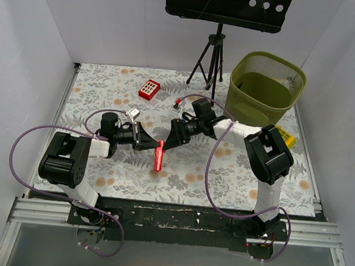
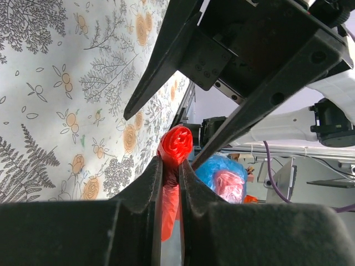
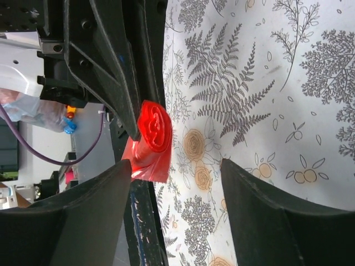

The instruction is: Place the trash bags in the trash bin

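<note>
— 2 grippers meet over the table (image 1: 130, 178); how do they stand?
— The left gripper (image 2: 171, 166) is clamped tight on the trash bags (image 2: 176, 143), a red roll hanging end-down between its fingers. The right gripper (image 3: 176, 163) faces it with jaws spread wide, 1 finger on each side of the roll. I cannot tell whether the right gripper touches it.
— Where is the roll?
— Around the middle of the table, a little toward the near edge.
— And the trash bin (image 1: 248, 105)?
— Upright in the far right corner, well apart from the roll. A small red box (image 1: 149, 89) lies near the far edge, left of a tripod (image 1: 212, 61).
</note>
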Action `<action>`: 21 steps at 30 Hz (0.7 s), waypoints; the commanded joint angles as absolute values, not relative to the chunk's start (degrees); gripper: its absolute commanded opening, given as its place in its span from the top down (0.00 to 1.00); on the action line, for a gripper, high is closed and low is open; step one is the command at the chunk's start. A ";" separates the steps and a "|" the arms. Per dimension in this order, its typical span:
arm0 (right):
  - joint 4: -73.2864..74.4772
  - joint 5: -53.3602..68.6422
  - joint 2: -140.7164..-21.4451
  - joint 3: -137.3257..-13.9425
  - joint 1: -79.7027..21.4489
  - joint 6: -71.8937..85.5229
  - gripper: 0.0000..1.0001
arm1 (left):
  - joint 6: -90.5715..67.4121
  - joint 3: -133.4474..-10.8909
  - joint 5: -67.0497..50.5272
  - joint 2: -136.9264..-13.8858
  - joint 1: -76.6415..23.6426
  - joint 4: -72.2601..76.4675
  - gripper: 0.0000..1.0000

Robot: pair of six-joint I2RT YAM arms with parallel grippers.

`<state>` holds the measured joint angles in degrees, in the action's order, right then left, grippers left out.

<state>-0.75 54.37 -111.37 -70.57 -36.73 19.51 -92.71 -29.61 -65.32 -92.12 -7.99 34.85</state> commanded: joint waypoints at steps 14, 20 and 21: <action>-8.96 63.37 -113.73 -73.21 -36.48 24.08 0.99 | -95.54 -28.83 -65.92 -89.82 -6.50 37.71 1.00; -5.02 62.06 -111.80 -73.39 -35.25 21.89 0.99 | -88.69 -31.55 -63.64 -90.35 -6.15 27.96 0.56; -3.88 61.70 -111.45 -73.39 -34.90 21.28 0.99 | -87.64 -31.81 -63.02 -90.35 -6.15 26.82 0.51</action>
